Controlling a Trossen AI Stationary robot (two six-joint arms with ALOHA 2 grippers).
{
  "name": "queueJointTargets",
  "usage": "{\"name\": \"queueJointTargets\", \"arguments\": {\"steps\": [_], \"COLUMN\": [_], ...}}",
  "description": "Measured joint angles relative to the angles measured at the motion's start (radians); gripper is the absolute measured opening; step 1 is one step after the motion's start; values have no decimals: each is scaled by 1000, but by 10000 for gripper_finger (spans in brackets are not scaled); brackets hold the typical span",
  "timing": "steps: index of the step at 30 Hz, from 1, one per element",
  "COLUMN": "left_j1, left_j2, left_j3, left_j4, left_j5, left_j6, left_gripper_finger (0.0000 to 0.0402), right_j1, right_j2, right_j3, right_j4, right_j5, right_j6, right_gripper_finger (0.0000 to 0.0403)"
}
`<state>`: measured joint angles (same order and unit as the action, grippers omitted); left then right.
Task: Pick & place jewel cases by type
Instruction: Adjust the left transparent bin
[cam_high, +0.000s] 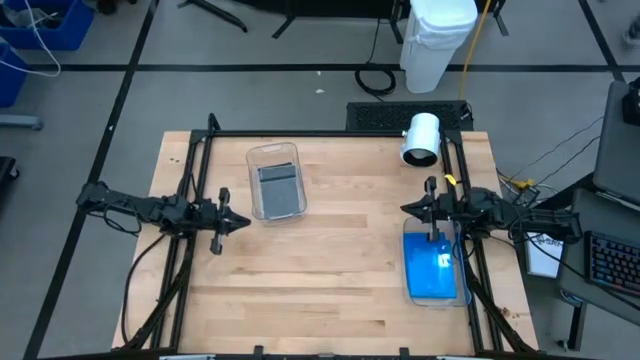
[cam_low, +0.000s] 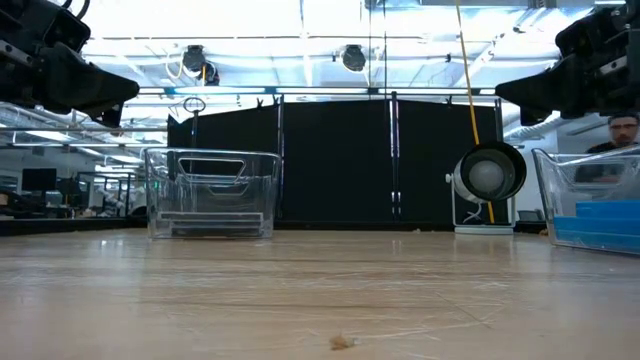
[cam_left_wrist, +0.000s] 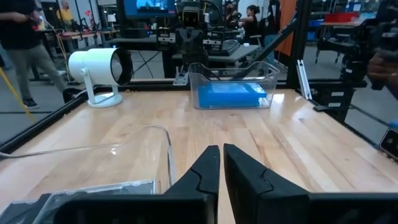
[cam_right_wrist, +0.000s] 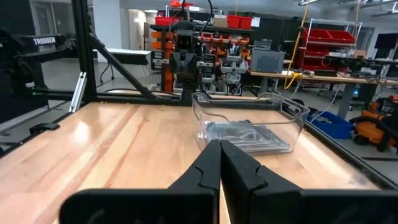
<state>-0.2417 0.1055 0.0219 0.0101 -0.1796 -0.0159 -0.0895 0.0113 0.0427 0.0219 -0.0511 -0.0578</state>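
Wood, pale and banded in long butcher-block strips, made up the table, which was fenced by a thin black metal frame. Two clear, hard plastic tubs with rounded corners stood on it, well apart. The tub toward the left arm held the grey and dark jewel cases, flat squares lying stacked on its floor; from the right wrist view their clear fronts gave a dull sheen through the glossy wall. The tub by the right arm held the bright blue jewel cases, a smooth, saturated slab with a spot of glare.

The left gripper hung at the table's left side, just beside the near corner of the grey cases' tub, its dark angular fingers drawn nearly together with only a sliver between them, holding nothing. The right gripper hung at the far end of the blue cases' tub, its fingers pressed flat together and empty.

A white cylindrical lamp-like fixture with a dark round mouth stood at the table's far right corner.
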Motion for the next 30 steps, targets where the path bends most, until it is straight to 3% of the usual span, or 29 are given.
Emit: {"name": "queueJointTargets", "arguments": {"steps": [30], "left_j1": [0], "left_j2": [0], "left_j3": [-1], "left_j4": [2], "left_j5": [-3], "left_j6": [37], "left_gripper_finger": [47], "right_j1": [0], "right_j2": [0], "right_j3": [-1], "right_j4": [12], "right_j5": [1], "right_j6": [46], "right_gripper_finger": [3]}}
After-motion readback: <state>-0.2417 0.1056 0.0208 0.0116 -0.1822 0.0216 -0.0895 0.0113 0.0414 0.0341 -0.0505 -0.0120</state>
